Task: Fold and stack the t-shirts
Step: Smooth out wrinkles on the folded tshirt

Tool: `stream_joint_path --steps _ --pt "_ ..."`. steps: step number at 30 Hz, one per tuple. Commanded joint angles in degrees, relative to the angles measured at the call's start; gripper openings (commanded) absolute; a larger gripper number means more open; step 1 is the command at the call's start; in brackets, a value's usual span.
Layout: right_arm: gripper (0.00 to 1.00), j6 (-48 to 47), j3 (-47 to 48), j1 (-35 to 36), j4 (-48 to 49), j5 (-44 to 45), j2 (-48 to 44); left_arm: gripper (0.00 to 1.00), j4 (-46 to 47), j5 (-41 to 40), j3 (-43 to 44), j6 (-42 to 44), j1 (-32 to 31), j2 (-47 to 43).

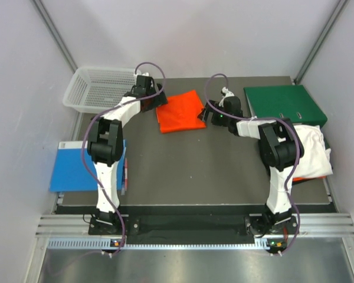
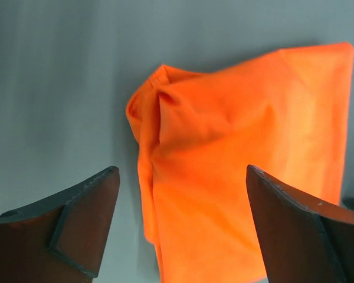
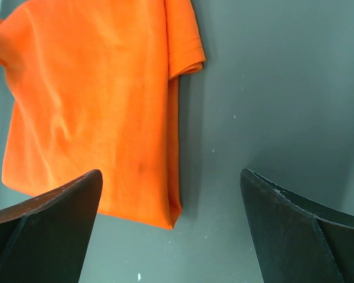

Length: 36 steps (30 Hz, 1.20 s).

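At the far left a blue book (image 1: pixel 76 168) lies flat, overlapping the left edge of the dark worktop (image 1: pixel 194 171). Behind it, at the far left corner, sits a white mesh basket (image 1: pixel 100 88). From above only its own lattice floor and walls show.

The left arm (image 1: pixel 106 147) reaches from the near edge toward the far middle of the worktop. The left claw (image 1: pixel 158 98) stops just beside the left edge of a folded orange t-shirt (image 1: pixel 180 111). In the left wrist view the left claw (image 2: pixel 182 170) is spread wide and pinches nothing. The orange t-shirt (image 2: pixel 242 159) lies on the grey surface beyond the fingers, with a bunched, rumpled corner toward the upper left.

The shirt is a rough square, slightly skewed, between the two claws. The right claw (image 1: pixel 207 113) is just beside its right edge. In the right wrist view the right claw (image 3: pixel 170 173) also stands wide apart and grips nothing. The orange t-shirt (image 3: pixel 94 106) lies flat in layers, with a hemmed sleeve edge showing at its upper right.

Further right, a green binder (image 1: pixel 286 103) lies flat at the far right corner. Just in front of it is a loose white t-shirt (image 1: pixel 311 150), partly hidden by the right arm (image 1: pixel 277 147). It lies on top of more orange cloth (image 1: pixel 318 177), which peeks out at its near edge.
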Motion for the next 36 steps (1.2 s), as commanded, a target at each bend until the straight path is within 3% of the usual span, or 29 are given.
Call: stream_joint_path --steps 1,3,4,6,7,8,9,18,24,26,28,31,36 --pt "1.0 0.57 -1.53 -0.29 3.24 -1.44 -2.71 0.86 2.53 -1.95 4.26 1.61 -0.08 3.44" --pt "1.0 0.39 -1.89 -0.37 3.33 -1.35 -2.98 0.73 3.32 -1.95 4.8 1.96 -0.17 4.06" --pt "1.0 0.3 -2.06 -0.46 3.33 -1.35 -2.98 0.59 4.11 -3.78 5.06 2.14 -0.17 4.59" --pt "1.0 0.21 -2.15 -0.37 3.25 -1.61 -2.98 0.44 4.38 -4.85 6.02 2.4 -0.17 5.21" --pt "1.0 0.21 -2.15 -0.37 3.25 -1.7 -2.98 0.33 4.64 -5.11 6.38 2.58 -0.17 5.64" --pt "1.0 0.13 -2.15 -0.37 3.25 -1.79 -2.98 0.07 5.51 -5.29 6.55 2.49 -0.17 5.74" --pt "1.0 0.13 -2.15 -0.37 3.25 -2.05 -3.06 0.0 5.96 -6.08 6.82 2.41 -0.08 5.91" --pt "1.0 0.12 -3.03 -0.37 3.68 -2.49 -2.8 0.0 10.79 -3.89 12.87 3.2 -0.26 9.06" --pt "1.0 0.13 -3.03 -0.37 3.86 -3.11 -2.01 0.0 3.15 -3.89 25.52 3.81 -0.26 17.85" --pt "1.0 0.56 -3.03 -0.37 3.95 -3.37 -1.66 0.52 1.83 -3.8 26.5 3.99 -0.26 18.92" --pt "1.0 1.35 -2.86 -0.46 4.38 -4.16 -0.96 0.99 0.61 -5.64 26.33 3.81 -0.26 18.75" --pt "1.0 6.34 -2.42 -0.72 7.1 -6.97 0.97 0.99 1.46 -8.1 21.96 3.99 -0.26 14.72" --pt "1.0 10.58 0.92 -0.37 9.92 -8.65 5.45 0.99 8.94 -10.74 2.98 3.46 -0.26 -0.83"
